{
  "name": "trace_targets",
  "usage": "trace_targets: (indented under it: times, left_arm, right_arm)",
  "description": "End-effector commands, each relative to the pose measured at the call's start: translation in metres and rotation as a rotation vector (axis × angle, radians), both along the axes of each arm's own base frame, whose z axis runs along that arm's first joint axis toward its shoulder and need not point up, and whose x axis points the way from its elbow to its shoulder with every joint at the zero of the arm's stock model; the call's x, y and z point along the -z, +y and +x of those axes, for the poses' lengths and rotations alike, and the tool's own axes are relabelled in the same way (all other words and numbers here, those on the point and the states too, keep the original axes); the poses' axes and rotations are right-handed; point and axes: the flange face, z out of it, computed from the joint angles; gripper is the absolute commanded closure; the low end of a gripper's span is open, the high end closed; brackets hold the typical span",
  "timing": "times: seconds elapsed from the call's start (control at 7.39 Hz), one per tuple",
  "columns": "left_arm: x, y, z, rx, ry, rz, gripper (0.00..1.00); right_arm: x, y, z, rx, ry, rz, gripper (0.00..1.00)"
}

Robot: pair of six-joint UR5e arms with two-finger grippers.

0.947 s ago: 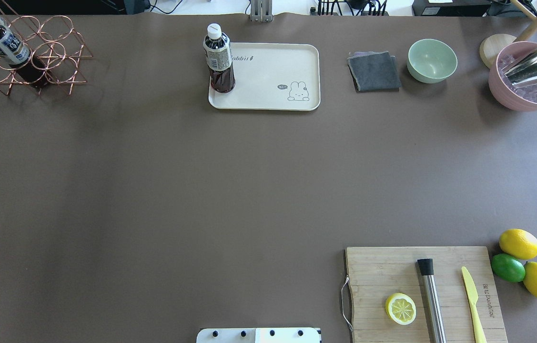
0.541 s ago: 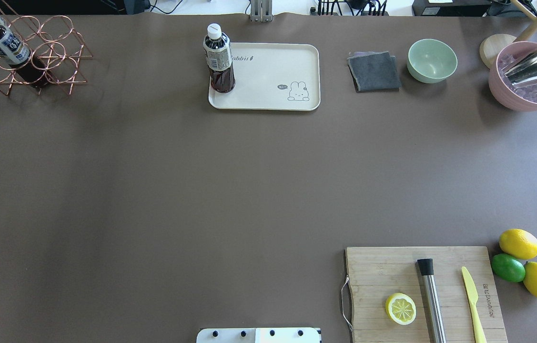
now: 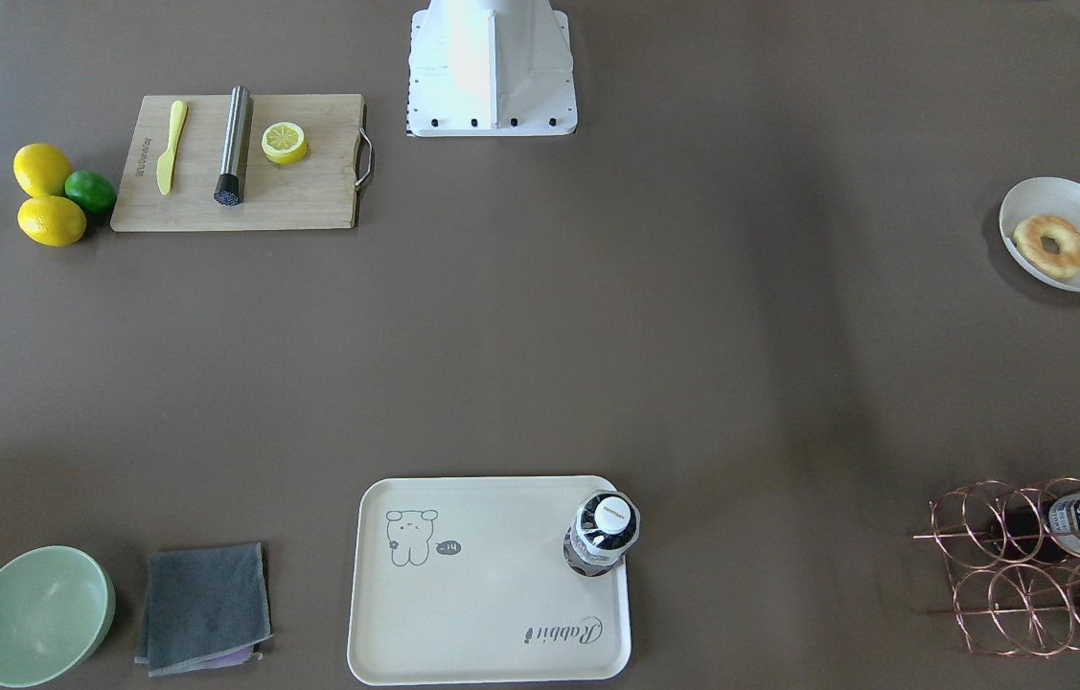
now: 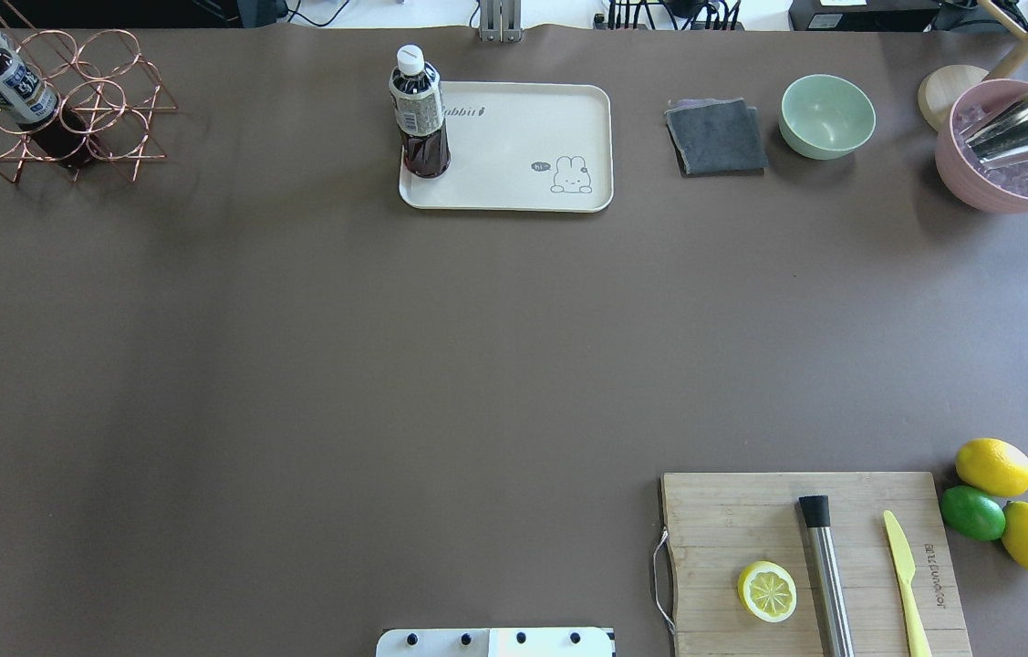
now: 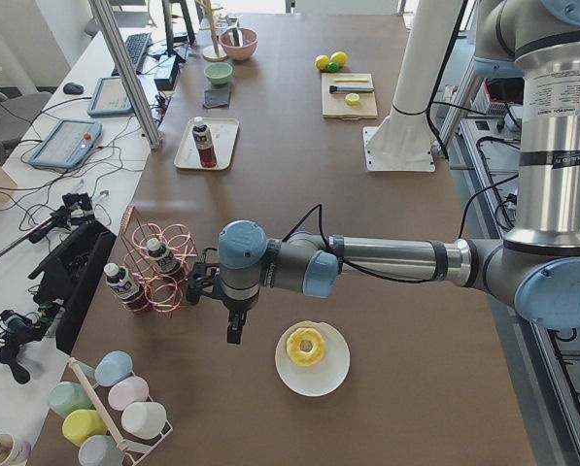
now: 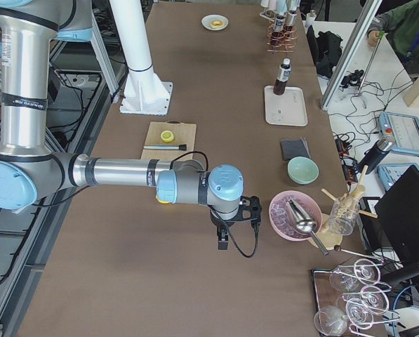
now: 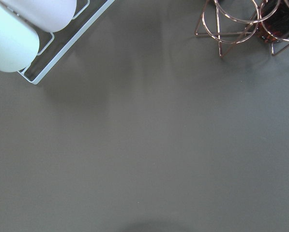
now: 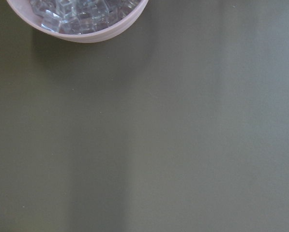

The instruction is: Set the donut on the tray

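No object in the overhead view has moved since the earlier frames; the table layout is unchanged. In the left side view, nearest the camera, the golden-yellow ring donut [image 5: 306, 346] with its browned top lies flat on the round white plate [image 5: 319, 383], at the table end on the robot's left. The left gripper [image 5: 232, 332] hangs just beside the plate, clear of the donut. It shows only in this side view, so whether its claw is spread or pressed together cannot be told. Beyond it stands the copper wire bottle rack [image 5: 168, 260]. Well apart, farther along the table, lies the cream rectangular tray [image 5: 220, 136] with rounded corners, with a dark drink bottle [image 5: 203, 144] upright at one corner. At the far end, the right gripper [image 6: 223, 240] hangs near the pink bowl of ice cubes [image 6: 273, 213]; its claw state likewise cannot be told. The step in hand is judged to be the approach to the donut, which has not been grasped. The next move calls for shifting the left gripper over the donut, descending and closing across the ring. The placement must stay clear of the bottle. The overhead view omits the donut, the plate and both arms. The front-facing view shows the donut but neither gripper. The left wrist camera shows bare table, not the donut.
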Motion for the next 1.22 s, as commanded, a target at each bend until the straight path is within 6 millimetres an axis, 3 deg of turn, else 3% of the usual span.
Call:
trace_targets:
  times: [0.0, 0.27, 0.41, 0.54, 0.81, 1.08]
  left_arm:
    - [0.008, 0.003, 0.002, -0.008, 0.051, 0.082, 0.01]
    - [0.012, 0.003, 0.007, 0.003, 0.108, 0.054, 0.03]
    - [-0.006, 0.022, 0.008, -0.012, 0.112, 0.076, 0.01]
    - [-0.040, 0.037, 0.011, -0.023, 0.102, 0.080, 0.01]
    - [-0.134, 0.061, 0.019, -0.046, 0.096, 0.099, 0.02]
    - [-0.189, 0.101, 0.031, -0.078, 0.096, 0.088, 0.02]
  right_arm:
    - [0.009, -0.002, -0.005, 0.006, -0.069, 0.095, 0.00]
    - [0.014, -0.004, -0.011, 0.014, -0.113, 0.109, 0.00]
    - [0.014, -0.004, -0.012, 0.012, -0.107, 0.105, 0.00]
    - [0.016, -0.005, -0.015, 0.007, -0.099, 0.096, 0.00]
    - [0.027, -0.014, -0.045, -0.059, -0.092, 0.063, 0.00]
    - [0.023, -0.016, -0.070, -0.077, -0.100, 0.075, 0.00]
